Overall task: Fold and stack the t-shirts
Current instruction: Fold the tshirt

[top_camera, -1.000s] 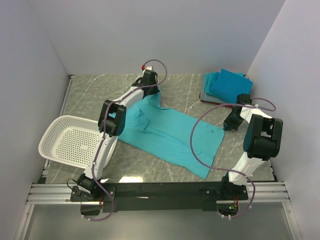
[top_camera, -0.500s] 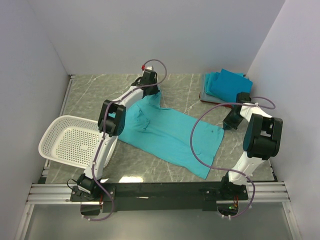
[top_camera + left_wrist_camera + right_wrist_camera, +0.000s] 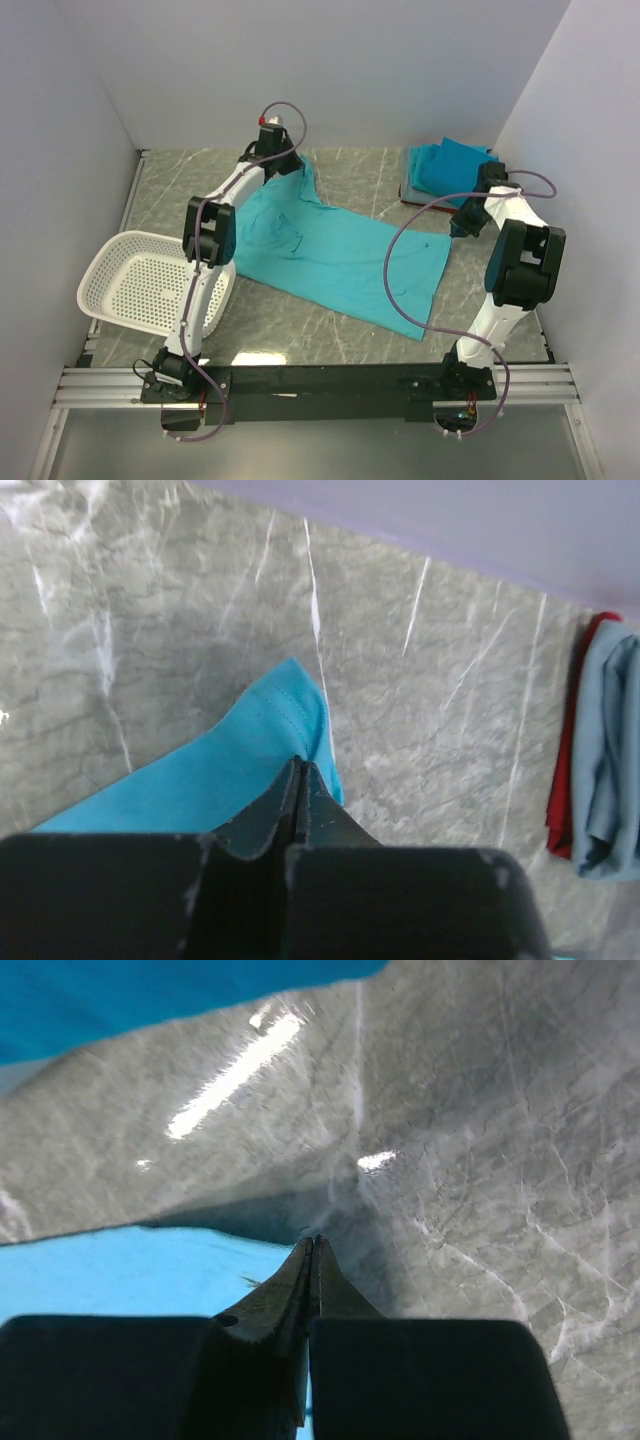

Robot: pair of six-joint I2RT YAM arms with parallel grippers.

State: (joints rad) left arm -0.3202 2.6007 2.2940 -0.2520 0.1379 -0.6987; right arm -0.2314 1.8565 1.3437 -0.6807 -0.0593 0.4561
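The left gripper [image 3: 300, 768] is closed, with its jaws pressed together on a hemmed corner of the teal t-shirt [image 3: 340, 255] at the far side of the marble table [image 3: 180, 190]. The right gripper [image 3: 314, 1245] is also closed and pinches the opposite edge of the same garment. The t-shirt lies spread out between the two arms. The folded stack [image 3: 452, 168] sits in the far right corner. The white basket [image 3: 130, 285] rests at the left.
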